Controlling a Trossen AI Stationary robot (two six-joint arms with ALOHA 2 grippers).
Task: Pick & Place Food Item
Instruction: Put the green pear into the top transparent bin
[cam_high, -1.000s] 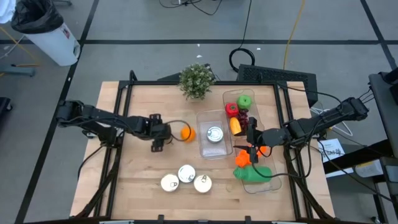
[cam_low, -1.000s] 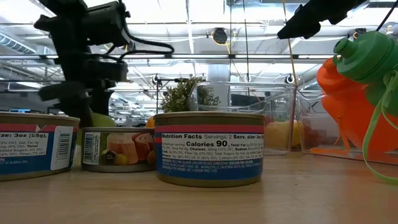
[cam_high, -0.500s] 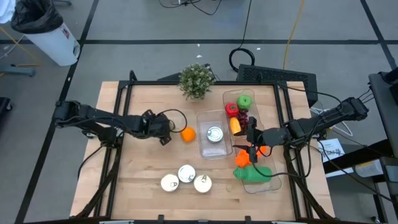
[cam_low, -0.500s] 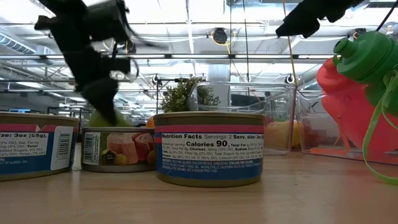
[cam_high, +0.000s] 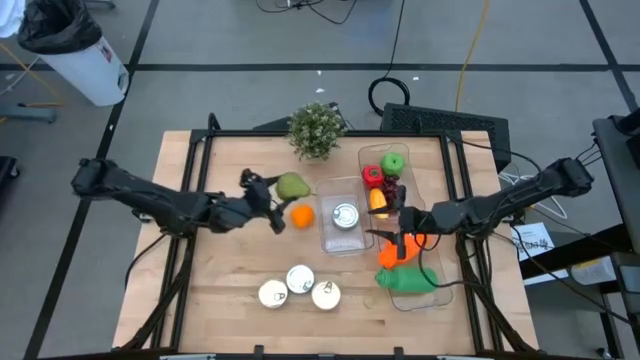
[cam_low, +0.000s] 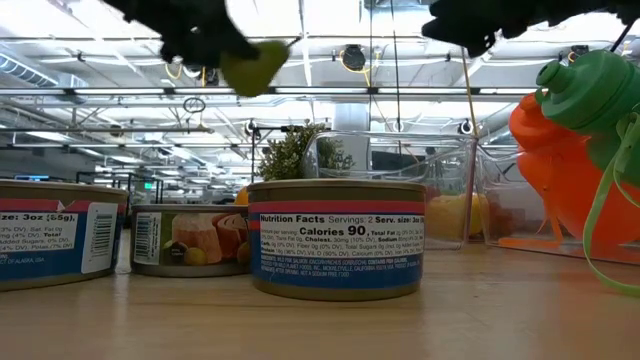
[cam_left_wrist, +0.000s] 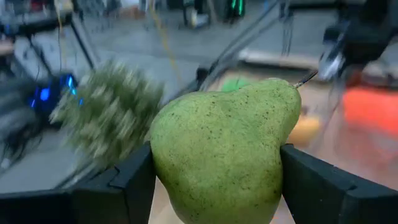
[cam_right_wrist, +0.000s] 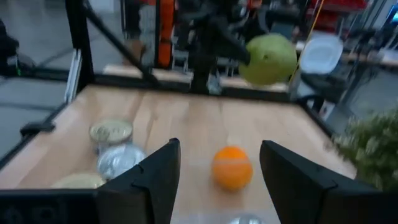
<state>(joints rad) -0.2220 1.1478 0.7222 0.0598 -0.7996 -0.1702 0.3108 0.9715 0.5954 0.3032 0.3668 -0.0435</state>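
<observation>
A green speckled pear (cam_high: 292, 185) is in my left gripper (cam_high: 281, 189), above the table's middle and just beyond an orange (cam_high: 301, 215). The low view shows the pear (cam_low: 252, 65) high above the cans, and it fills the left wrist view (cam_left_wrist: 217, 149). My right gripper (cam_high: 388, 222) is open and hovers over the left edge of the clear tray (cam_high: 440, 292) on the table's right. It faces the pear (cam_right_wrist: 268, 59) and the orange (cam_right_wrist: 232, 167). My left gripper pinches the pear's wide body (cam_left_wrist: 168, 168) between its two fingers (cam_left_wrist: 124, 183), one on each flank. The fingers come roughly level from the table's left. The pear is lifted clear of the table, and its narrow stem end (cam_left_wrist: 287, 93) points away from the gripper.
A clear box (cam_high: 330, 190) at the middle holds a tin can. The right tray holds a green apple (cam_high: 393, 162), red, yellow and orange pieces and a green item (cam_high: 405, 278). Three cans (cam_high: 300, 282) stand near the near edge. A potted plant (cam_high: 317, 130) stands at the far edge.
My left gripper has gone down onto the pear beside the orange, then risen and swung toward the far right, turning as it went. The pear has come up off the table and now hangs high in the low view. My right gripper has shifted slightly toward the left.
</observation>
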